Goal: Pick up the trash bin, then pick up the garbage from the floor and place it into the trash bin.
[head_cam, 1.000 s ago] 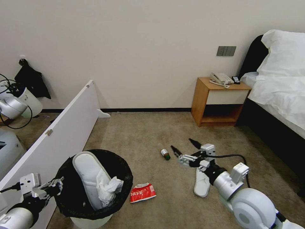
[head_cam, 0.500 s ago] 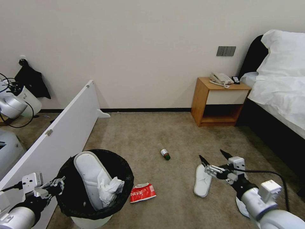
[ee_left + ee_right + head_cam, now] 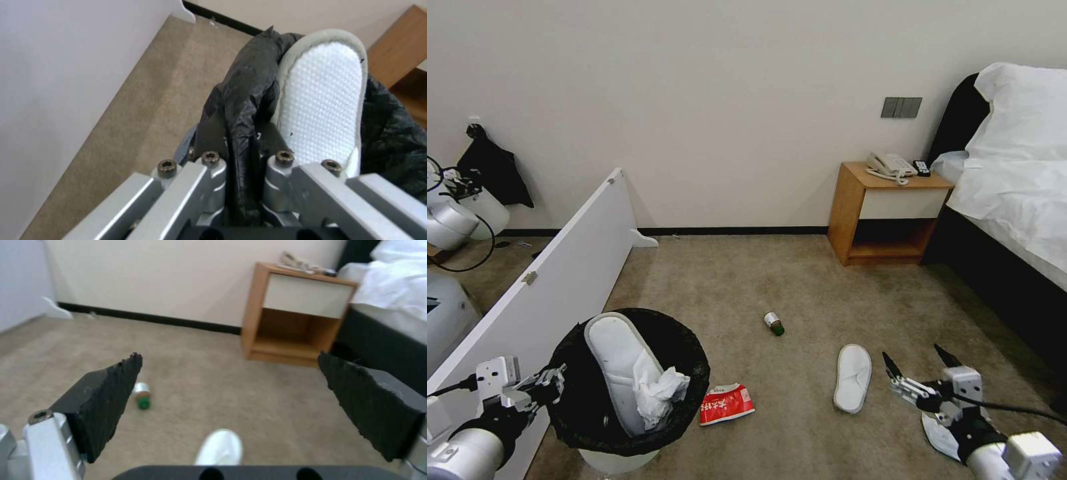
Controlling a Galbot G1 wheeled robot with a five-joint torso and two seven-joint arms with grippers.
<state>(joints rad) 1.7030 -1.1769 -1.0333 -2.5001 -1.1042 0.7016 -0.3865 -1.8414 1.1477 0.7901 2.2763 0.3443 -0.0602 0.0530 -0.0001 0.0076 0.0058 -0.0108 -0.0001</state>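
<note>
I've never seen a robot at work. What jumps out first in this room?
The round white bin lined with a black bag, near left, stuffed with a white slipper and tissue; the left pincer clamps its rim. The right pincer hangs open near right, beside a second white slipper on the carpet.

The trash bin [image 3: 620, 457] was white under a glossy black bag [image 3: 687, 363], and the slipper [image 3: 617, 367] standing in it was white with a dimpled sole. On the beige carpet [image 3: 727, 280] lay a second white slipper [image 3: 852, 377], a red-and-white packet [image 3: 727, 404] and a green-capped bottle [image 3: 773, 323]. The right gripper [image 3: 920, 368] wore black pads on silver fingers.
</note>
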